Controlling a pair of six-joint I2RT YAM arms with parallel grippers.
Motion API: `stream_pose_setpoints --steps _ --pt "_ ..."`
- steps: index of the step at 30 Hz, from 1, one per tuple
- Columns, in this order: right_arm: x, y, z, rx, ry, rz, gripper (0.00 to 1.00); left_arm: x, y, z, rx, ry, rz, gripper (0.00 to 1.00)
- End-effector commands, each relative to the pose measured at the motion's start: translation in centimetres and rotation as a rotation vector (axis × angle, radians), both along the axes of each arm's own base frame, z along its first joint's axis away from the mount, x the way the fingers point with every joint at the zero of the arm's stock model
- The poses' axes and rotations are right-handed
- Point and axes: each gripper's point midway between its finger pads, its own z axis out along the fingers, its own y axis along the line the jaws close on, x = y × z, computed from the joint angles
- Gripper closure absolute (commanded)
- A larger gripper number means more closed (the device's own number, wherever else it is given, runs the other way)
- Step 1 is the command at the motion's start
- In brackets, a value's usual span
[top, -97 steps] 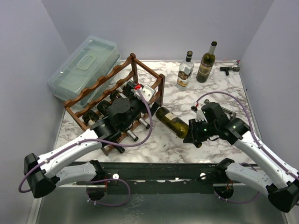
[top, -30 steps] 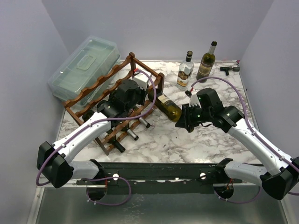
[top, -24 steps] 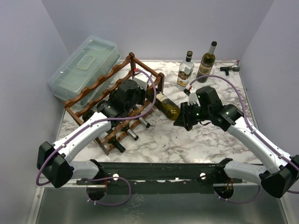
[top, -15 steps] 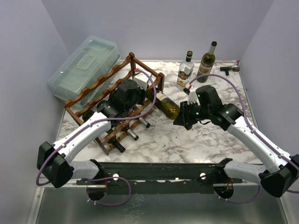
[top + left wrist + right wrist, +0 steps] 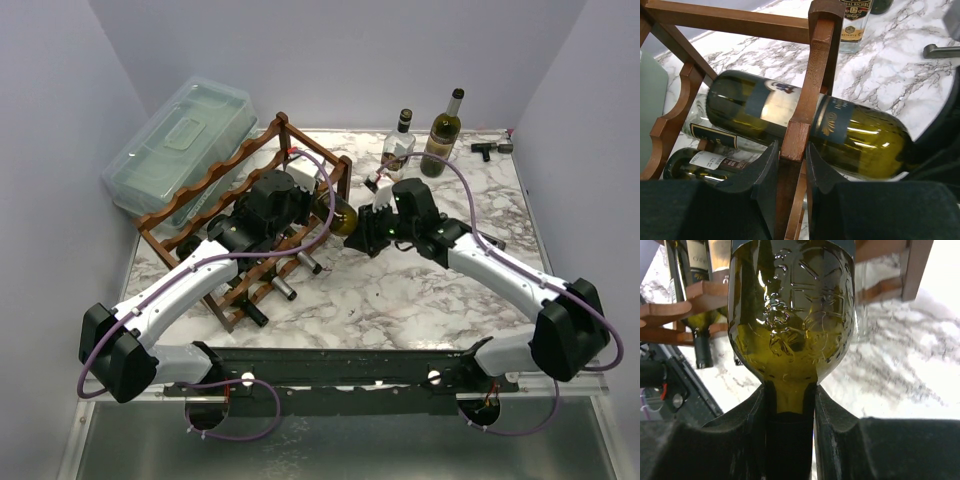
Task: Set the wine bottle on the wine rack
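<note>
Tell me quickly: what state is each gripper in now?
Left gripper: closed on a wooden rail of the wine rack.
Right gripper: closed on the wine bottle neck.

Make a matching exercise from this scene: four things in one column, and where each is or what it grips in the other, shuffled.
Things:
1. left gripper
2. right gripper
3. plastic box
4. tall green bottle

Places or states:
A. stands upright at the far edge of the table
B. clamped on the neck of the wine bottle
C. lies behind the rack, far left
D. clamped on a wooden bar of the wine rack

Pairs: 1-D, 2-B, 3-C, 4-A
</note>
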Motion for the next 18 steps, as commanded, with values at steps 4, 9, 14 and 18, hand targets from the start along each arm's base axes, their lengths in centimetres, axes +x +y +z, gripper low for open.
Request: stream_pose_setpoints --steps 4,9,14,18 --pt "5.2 4.5 5.7 0.086 -0.311 0.142 0.99 -1.4 -0.9 0.9 -0.037 0.016 -0.064 1.0" --pt "6.7 5.8 6.7 0.091 -0.387 0.186 1.0 -1.4 -0.7 1.3 -0.033 0.003 -0.062 1.0" --pt "7.6 6.7 6.5 0.098 -0.425 0.216 0.99 -1.4 -0.8 1.0 -0.027 0.006 -0.066 1.0" --pt "8.4 6.9 6.5 0.09 -0.435 0.195 0.99 -1.4 -0.9 0.9 -0.025 0.009 -0.068 1.0"
